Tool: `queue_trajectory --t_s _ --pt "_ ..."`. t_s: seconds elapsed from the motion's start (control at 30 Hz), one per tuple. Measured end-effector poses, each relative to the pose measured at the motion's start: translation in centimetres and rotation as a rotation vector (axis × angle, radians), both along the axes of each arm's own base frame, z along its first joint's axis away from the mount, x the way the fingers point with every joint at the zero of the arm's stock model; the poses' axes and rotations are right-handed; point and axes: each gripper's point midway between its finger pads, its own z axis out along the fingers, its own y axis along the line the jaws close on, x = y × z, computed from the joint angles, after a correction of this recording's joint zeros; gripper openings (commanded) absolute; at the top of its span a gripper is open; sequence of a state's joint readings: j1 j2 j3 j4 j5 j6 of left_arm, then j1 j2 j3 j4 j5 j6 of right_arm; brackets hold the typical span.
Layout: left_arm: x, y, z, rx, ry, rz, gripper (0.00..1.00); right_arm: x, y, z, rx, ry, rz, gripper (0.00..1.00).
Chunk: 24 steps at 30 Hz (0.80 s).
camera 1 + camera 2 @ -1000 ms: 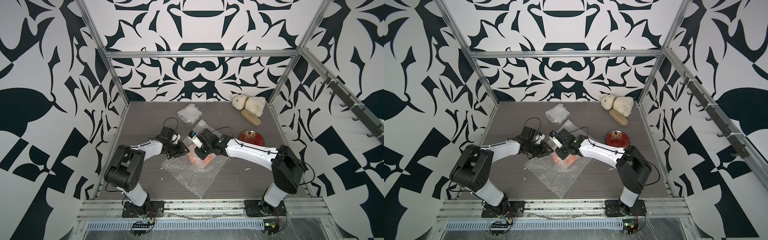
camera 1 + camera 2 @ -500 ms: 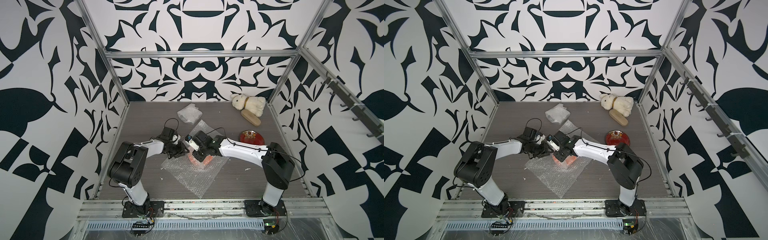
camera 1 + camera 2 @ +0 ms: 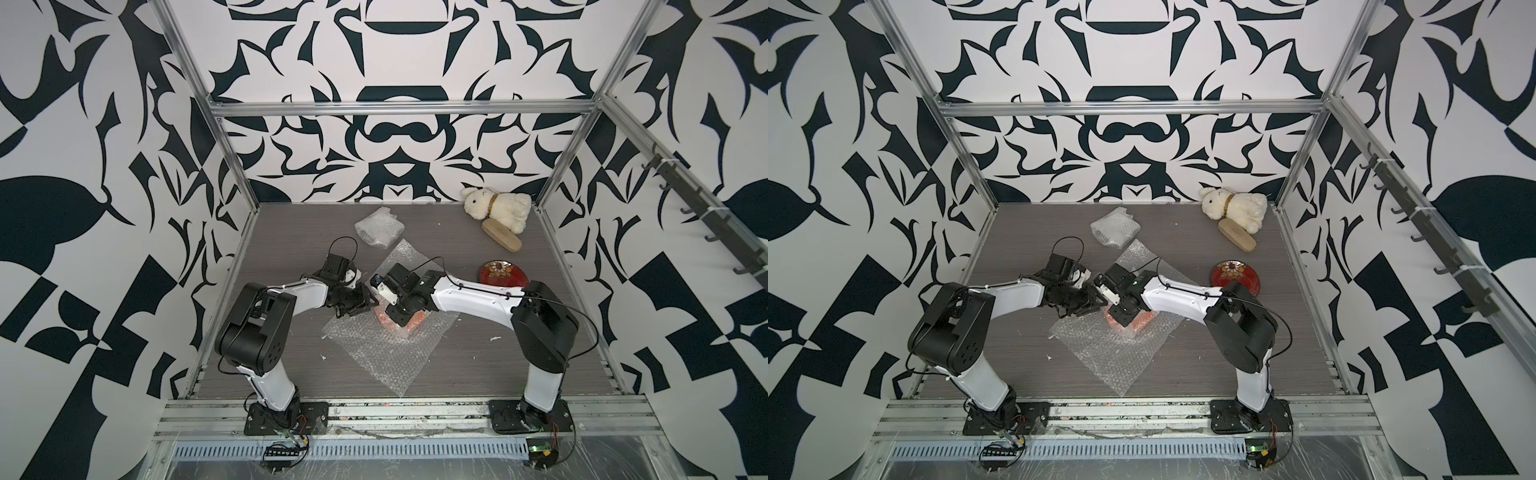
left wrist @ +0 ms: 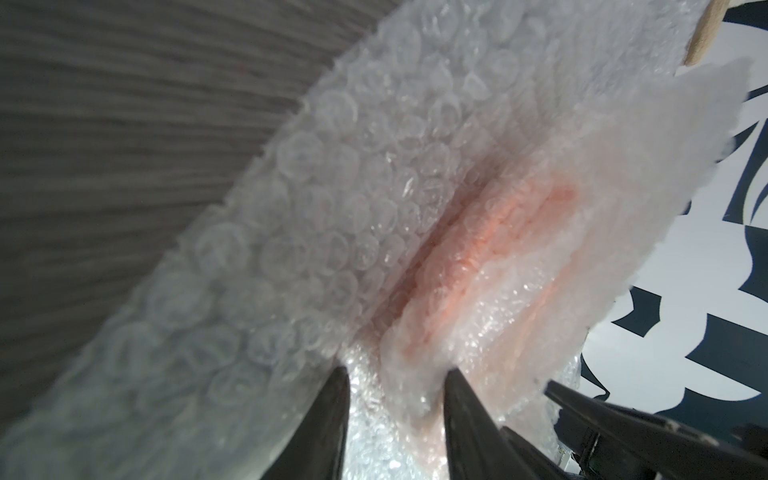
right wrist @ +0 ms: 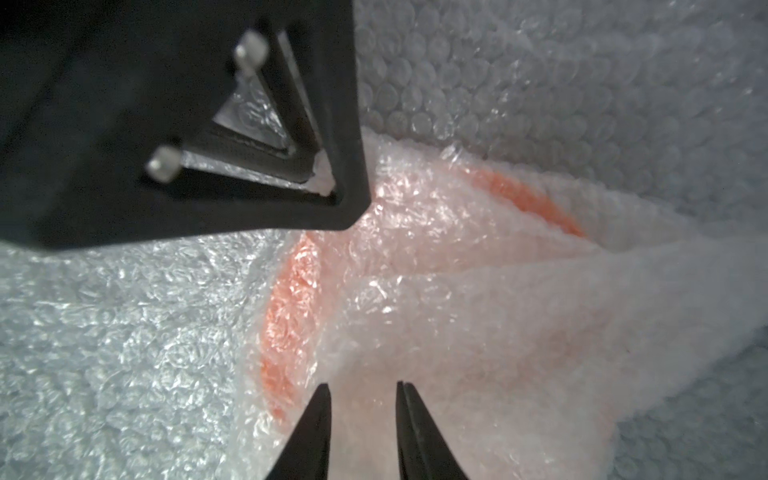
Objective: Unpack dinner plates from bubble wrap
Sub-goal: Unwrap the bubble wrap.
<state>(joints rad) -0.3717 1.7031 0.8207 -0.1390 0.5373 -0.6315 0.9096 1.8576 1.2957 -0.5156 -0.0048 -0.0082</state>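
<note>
Near the middle of the table (image 3: 519, 361), the orange plate (image 5: 291, 291) is lying half swaddled in its bubble wrap (image 3: 390, 357), whose loose corners are spreading flat toward the front edge. Both arms are leaning in over it from opposite sides, presumably so that one can be steadying the plate while the other is peeling.

The left gripper (image 4: 395, 374) is sitting narrowed on a raised fold of the wrap, with the film filling the gap between its jaws (the orange rim is glowing through just beyond). The right gripper (image 5: 361, 386) is hovering with narrow jaws over the layers covering the plate's face. Whether it is pinching a layer or only touching it, I cannot tell. Folded layers are hiding most of the plate, so I judge this unwrapping to be partway through.

The red floral plate (image 3: 500, 272) is resting bare near the right edge, well apart and apparently finished. Another bubble-wrapped bundle (image 3: 380, 227) is waiting toward the back edge, and its contents are not showing. A plush rabbit (image 3: 496, 208) and a wooden brush (image 3: 500, 235) are lying in the back right corner, clear of the work.
</note>
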Motion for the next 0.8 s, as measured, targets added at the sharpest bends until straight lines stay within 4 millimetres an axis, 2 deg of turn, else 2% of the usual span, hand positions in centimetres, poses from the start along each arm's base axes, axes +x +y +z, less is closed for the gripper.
queue_trajectory --t_s 0.17,0.43,0.67,0.8 --pt "0.0 0.0 0.0 0.000 -0.001 -0.001 0.40 -0.4 0.4 0.3 0.026 0.021 0.008 0.34" --pt "0.0 0.0 0.0 0.002 -0.001 -0.004 0.40 -1.0 1.2 1.9 0.102 0.029 0.024 0.34" --pt "-0.1 0.0 0.0 0.003 -0.004 -0.008 0.40 -0.8 0.7 0.2 0.049 0.038 0.009 0.33" --pt "-0.1 0.0 0.0 0.003 -0.005 -0.009 0.40 -0.5 0.1 -0.9 0.007 0.034 -0.009 0.30"
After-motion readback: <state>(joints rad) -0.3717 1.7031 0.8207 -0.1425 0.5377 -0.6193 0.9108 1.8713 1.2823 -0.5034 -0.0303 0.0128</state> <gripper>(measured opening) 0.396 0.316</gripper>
